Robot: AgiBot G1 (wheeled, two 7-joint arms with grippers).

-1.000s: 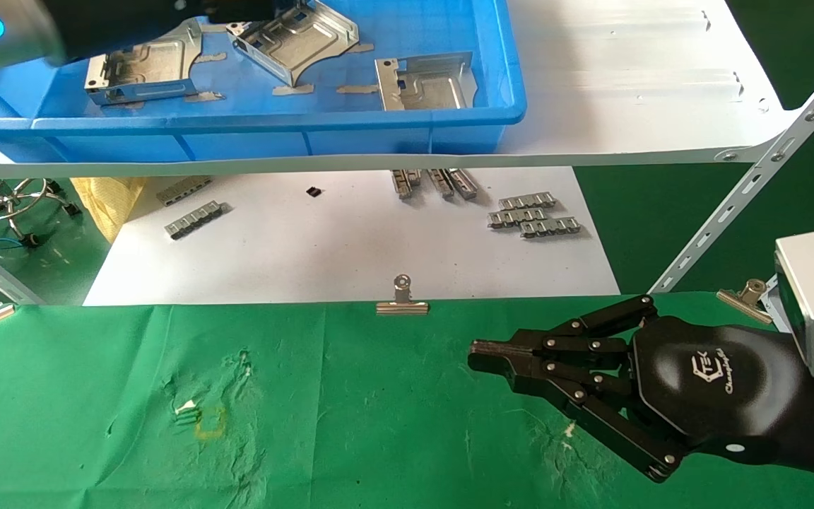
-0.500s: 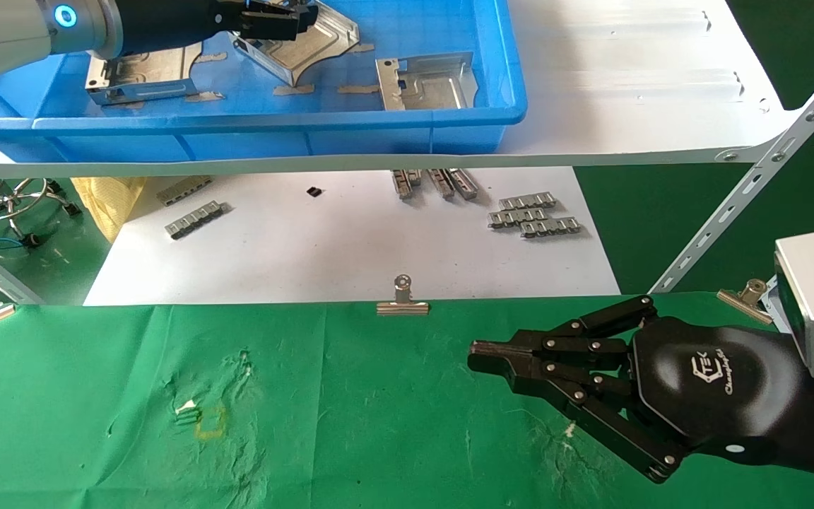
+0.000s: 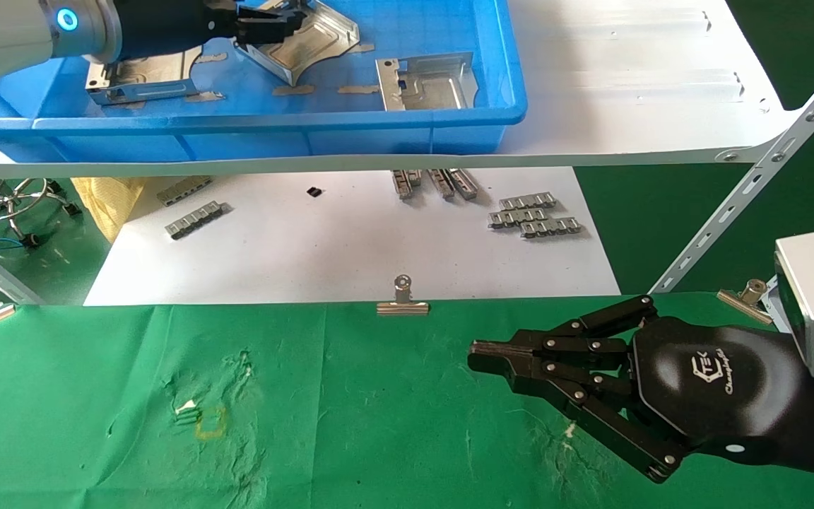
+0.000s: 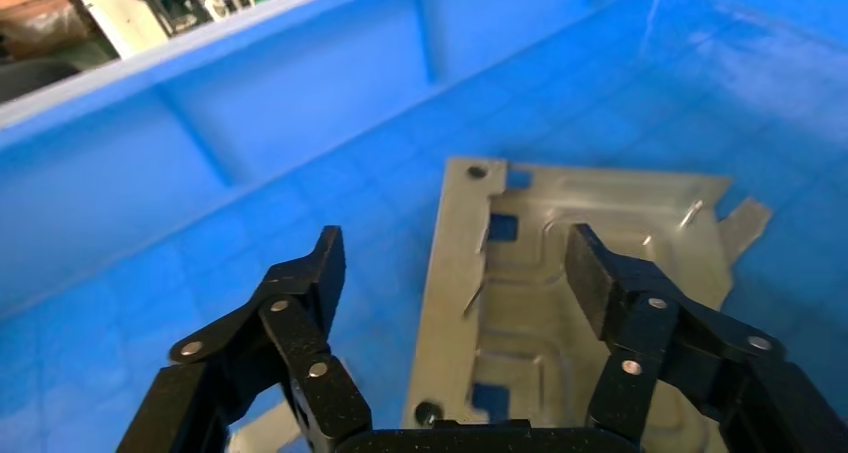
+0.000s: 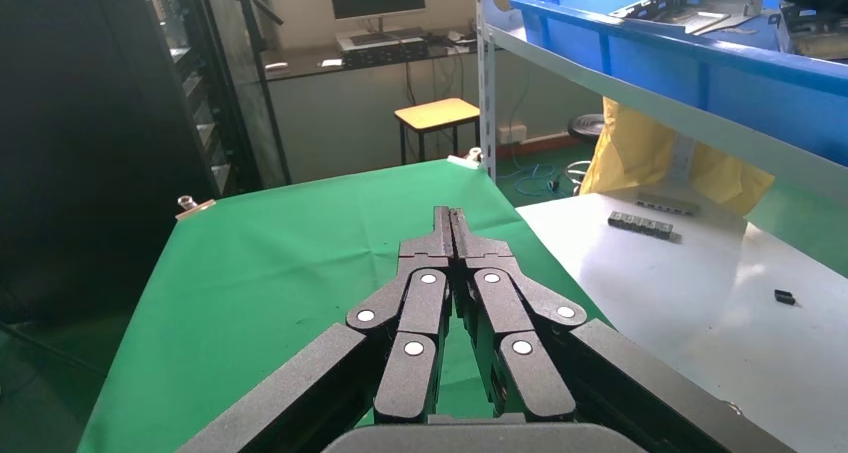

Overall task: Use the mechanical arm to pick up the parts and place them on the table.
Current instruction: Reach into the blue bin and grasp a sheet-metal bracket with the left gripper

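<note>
Left gripper (image 4: pixel 455 263): I see it spread wide inside the blue bin (image 3: pixel 379 120), straddling the middle part (image 4: pixel 580 303), fingers clear of the metal.
Parts: all three lie in the bin on the white shelf (image 3: pixel 626 85); left part (image 3: pixel 145 74), right part (image 3: pixel 425 83).
Right gripper (image 5: pixel 452 223): pressed closed, empty, parked over the table (image 3: pixel 343 424).

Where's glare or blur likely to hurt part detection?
Head view: the white shelf board washes out beside the blue bin; all three parts stay legible. Left wrist view: the open left pincer frames the middle part, dull sheen, edges crisp. Right wrist view: right pincer sharp.
</note>
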